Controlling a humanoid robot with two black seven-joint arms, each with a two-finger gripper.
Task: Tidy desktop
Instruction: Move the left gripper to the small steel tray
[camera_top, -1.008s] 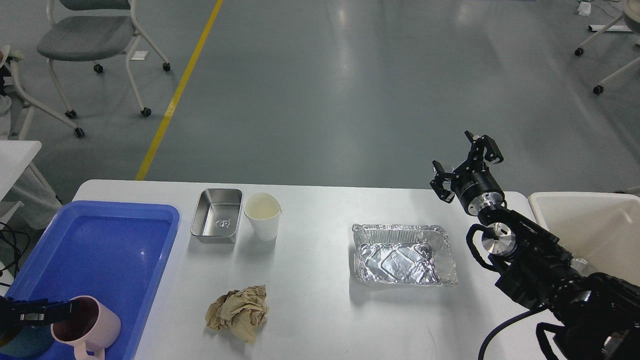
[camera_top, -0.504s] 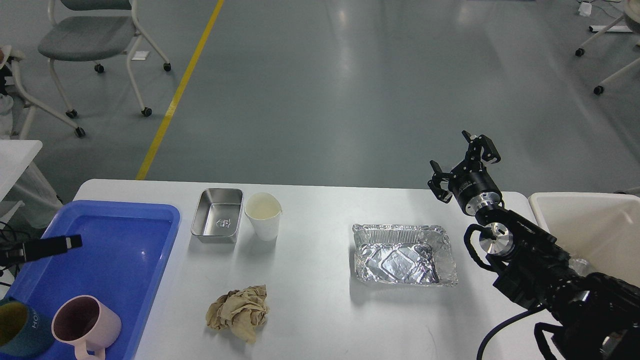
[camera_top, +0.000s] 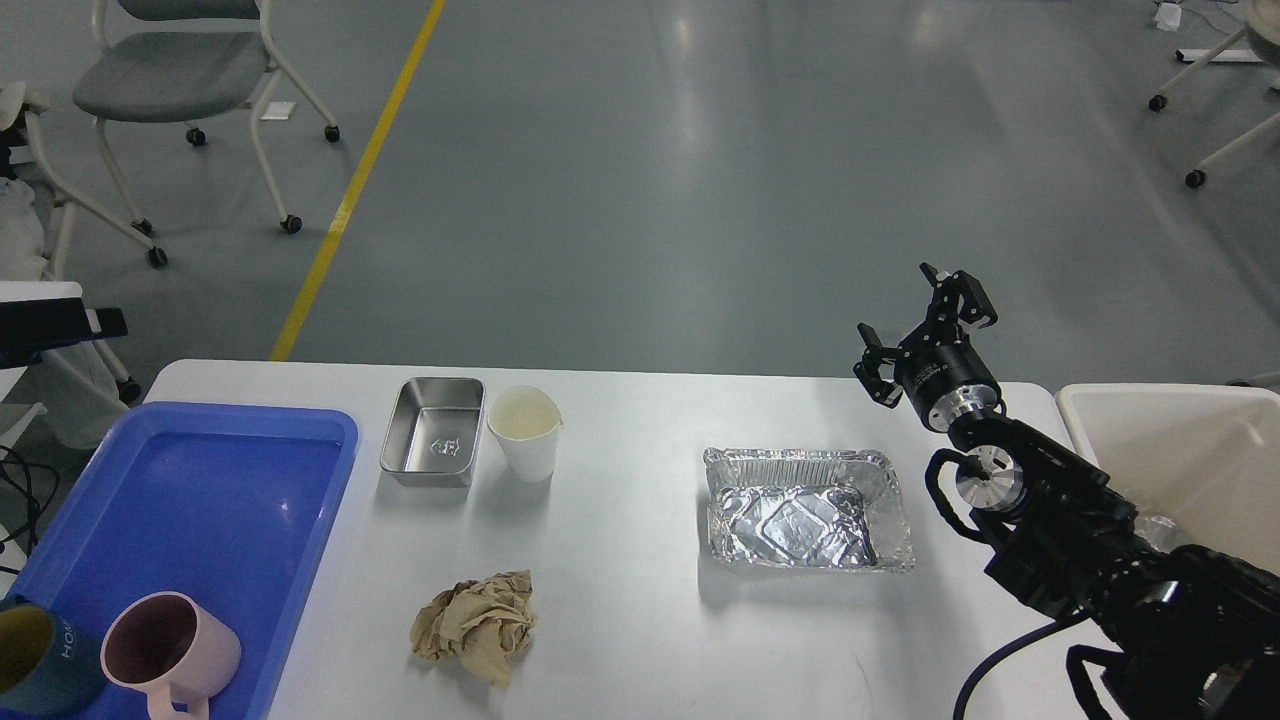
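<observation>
The desktop (camera_top: 620, 620) fills the near foreground. Two mugs are already gathered in the blue tray (camera_top: 200, 490), but a white paper cup is not, while crumpled paper (camera_top: 475, 625) and a foil tray (camera_top: 805, 510) remain, presumably for the bin (camera_top: 1160, 440). The right gripper (camera_top: 925, 325) is held wide and empty above the far edge; the left gripper's state cannot be told.

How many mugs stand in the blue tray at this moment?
2. A pink mug stands at the near end of the blue tray, and a dark teal mug stands just left of it, partly cut off by the picture's edge.
</observation>
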